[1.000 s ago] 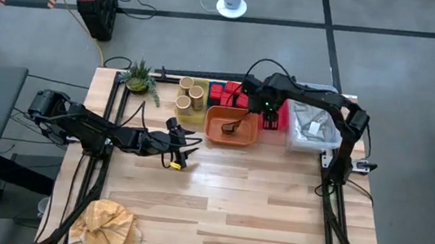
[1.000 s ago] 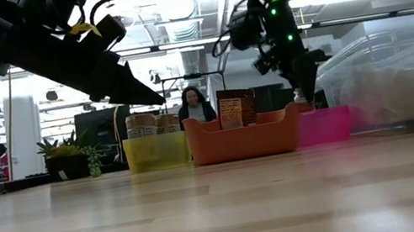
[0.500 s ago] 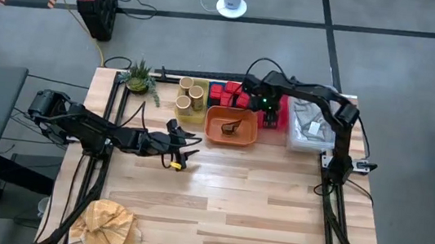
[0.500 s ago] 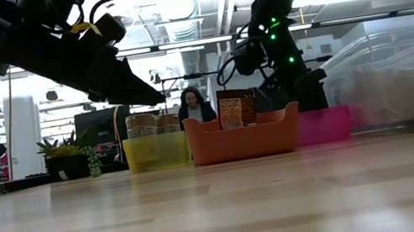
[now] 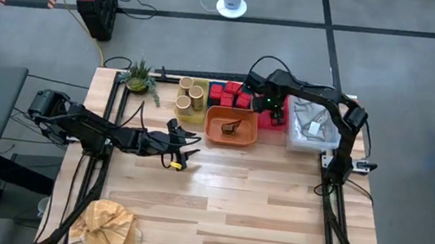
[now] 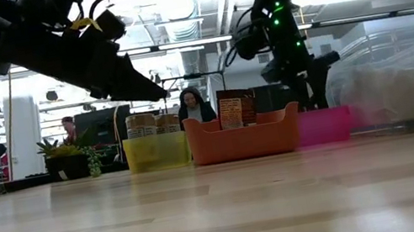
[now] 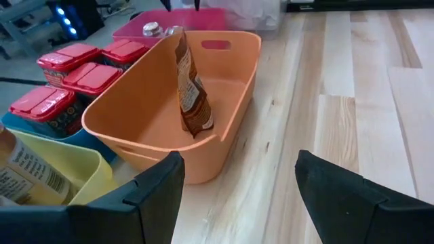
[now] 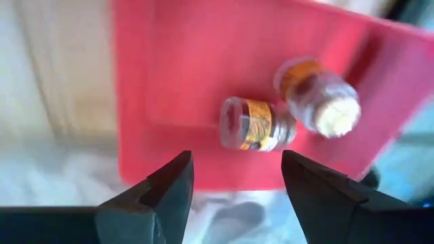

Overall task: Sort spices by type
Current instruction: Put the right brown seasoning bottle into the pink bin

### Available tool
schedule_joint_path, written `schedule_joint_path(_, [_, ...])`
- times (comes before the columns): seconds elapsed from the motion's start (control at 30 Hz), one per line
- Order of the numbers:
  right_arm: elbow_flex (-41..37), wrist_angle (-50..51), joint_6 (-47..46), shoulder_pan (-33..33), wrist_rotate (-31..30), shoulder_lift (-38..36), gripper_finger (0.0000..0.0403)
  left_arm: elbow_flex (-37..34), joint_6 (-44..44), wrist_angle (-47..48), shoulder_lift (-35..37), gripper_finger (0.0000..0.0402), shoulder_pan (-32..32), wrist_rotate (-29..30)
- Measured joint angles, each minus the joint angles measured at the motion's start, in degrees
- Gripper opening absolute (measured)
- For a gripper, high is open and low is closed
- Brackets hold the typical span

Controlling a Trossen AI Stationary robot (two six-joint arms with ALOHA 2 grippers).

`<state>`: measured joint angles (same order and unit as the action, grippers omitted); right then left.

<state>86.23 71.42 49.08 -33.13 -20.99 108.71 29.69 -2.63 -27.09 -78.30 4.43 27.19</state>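
Note:
My right gripper (image 8: 235,157) hangs open above the pink tray (image 8: 176,74), where two clear shakers (image 8: 254,125) (image 8: 319,98) lie on their sides. In the high view it hovers over the tray's middle. My left gripper (image 7: 239,159) waits open above the table (image 5: 188,146), facing the orange tray (image 7: 146,112), in which a dark brown packet (image 7: 193,95) leans. Red tins (image 5: 228,97) sit in the blue tray. Tan jars (image 5: 192,96) stand in the yellow tray.
A clear bin (image 5: 313,125) holding a crumpled bag stands right of the pink tray. A small green plant (image 5: 139,76) is at the far left corner and a crumpled tan sheet (image 5: 107,224) at the near left corner. Bare wood lies in front of the trays.
My right gripper stayed nearly in place above the pink tray and turned slightly. The left arm kept still.

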Motion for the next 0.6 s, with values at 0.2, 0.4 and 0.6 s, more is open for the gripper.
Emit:
schedule_joint_path(0.2, [-0.2, -5.8, 1.4, -0.5, -0.4, 0.9, 0.0253, 0.0, 0.5, 2.2, 0.0, 0.027, 0.0, 0.0])
schedule_joint_path(0.4, [-0.2, -4.1, -12.3, -2.1, 1.9, 1.0, 0.0241, 0.0, 2.9, 2.0, 0.0, 0.027, 0.0, 0.0])
schedule_joint_path(0.6, [-0.2, -2.4, -19.0, -4.2, 3.0, 2.3, 0.0256, 0.0, 3.0, 1.5, 0.0, 0.027, 0.0, 0.0])
